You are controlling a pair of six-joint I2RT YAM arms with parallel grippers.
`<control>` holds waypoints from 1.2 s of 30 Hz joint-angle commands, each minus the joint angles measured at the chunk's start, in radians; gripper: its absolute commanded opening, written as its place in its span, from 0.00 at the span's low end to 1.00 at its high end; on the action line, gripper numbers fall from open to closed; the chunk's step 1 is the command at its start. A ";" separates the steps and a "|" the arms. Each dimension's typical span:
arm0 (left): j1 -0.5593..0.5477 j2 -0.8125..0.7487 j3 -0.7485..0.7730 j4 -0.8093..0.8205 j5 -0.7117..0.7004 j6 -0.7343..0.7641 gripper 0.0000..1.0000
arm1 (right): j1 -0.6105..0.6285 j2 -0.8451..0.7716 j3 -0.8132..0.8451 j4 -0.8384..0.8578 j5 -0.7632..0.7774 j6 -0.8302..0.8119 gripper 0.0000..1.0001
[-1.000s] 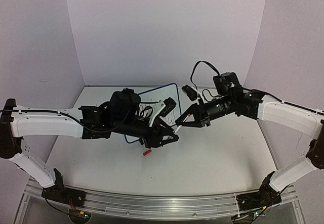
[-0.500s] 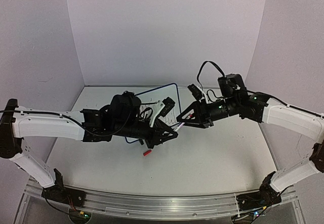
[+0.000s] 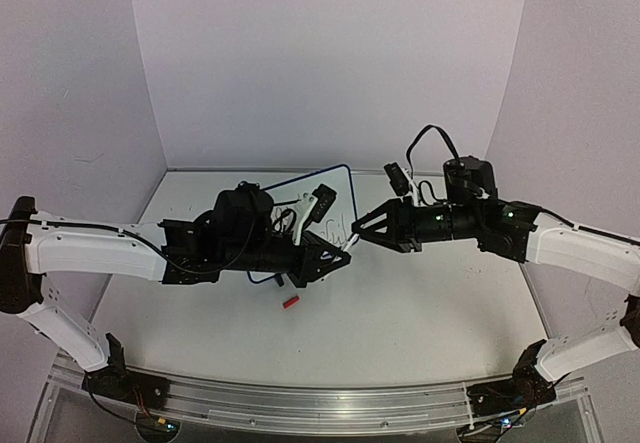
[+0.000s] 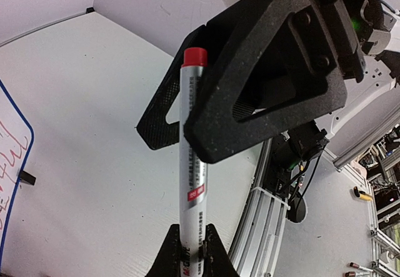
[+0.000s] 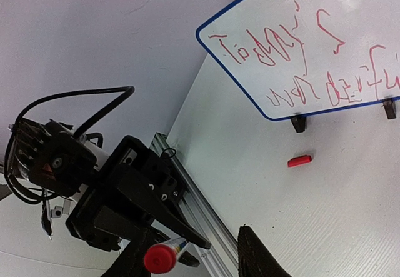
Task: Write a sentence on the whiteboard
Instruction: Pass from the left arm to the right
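Note:
The whiteboard point(image 3: 318, 185) stands at the back of the table, mostly hidden by my left arm. In the right wrist view the whiteboard point(image 5: 300, 45) shows the sentence point(image 5: 294, 58) as two rows of red scrawl. My left gripper point(image 4: 190, 252) is shut on the lower end of a silver marker point(image 4: 192, 164) with a red end. My right gripper point(image 3: 362, 231) faces my left gripper point(image 3: 340, 255) tip to tip. Its black fingers point(image 4: 269, 83) straddle the marker's upper end with the jaws apart. In the right wrist view one finger point(image 5: 262, 258) stands apart from the marker's red end point(image 5: 161, 258).
A small red cap point(image 3: 291, 302) lies on the table in front of the board, and it also shows in the right wrist view point(image 5: 299, 161). The board's black feet point(image 5: 299, 124) rest on the table. An aluminium rail point(image 3: 300, 398) runs along the near edge.
My right arm has swung right and levelled out, its gripper drawing back slightly. My left gripper has risen a little with the marker. The board and cap have not moved.

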 commanded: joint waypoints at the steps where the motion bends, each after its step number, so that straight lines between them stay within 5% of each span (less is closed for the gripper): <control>1: -0.002 -0.012 0.030 0.045 0.013 -0.028 0.00 | 0.016 0.014 -0.014 0.162 0.012 0.062 0.41; 14: 0.000 -0.032 0.008 0.063 -0.045 -0.053 0.00 | 0.050 0.055 -0.009 0.181 0.010 0.098 0.14; 23: 0.003 -0.036 -0.001 0.078 -0.091 -0.096 0.00 | 0.061 0.054 -0.024 0.195 0.020 0.108 0.16; 28: 0.002 -0.034 -0.002 0.072 -0.067 -0.088 0.00 | 0.064 0.055 -0.034 0.232 0.025 0.120 0.02; 32: 0.003 -0.029 0.004 0.048 -0.050 -0.075 0.01 | 0.063 0.052 -0.042 0.243 0.055 0.111 0.00; 34: 0.003 -0.033 0.008 -0.004 -0.074 -0.056 0.16 | 0.064 0.030 -0.052 0.235 0.112 0.095 0.00; 36: 0.004 -0.049 -0.002 -0.059 -0.139 -0.042 0.53 | 0.063 0.004 -0.036 0.140 0.227 0.045 0.00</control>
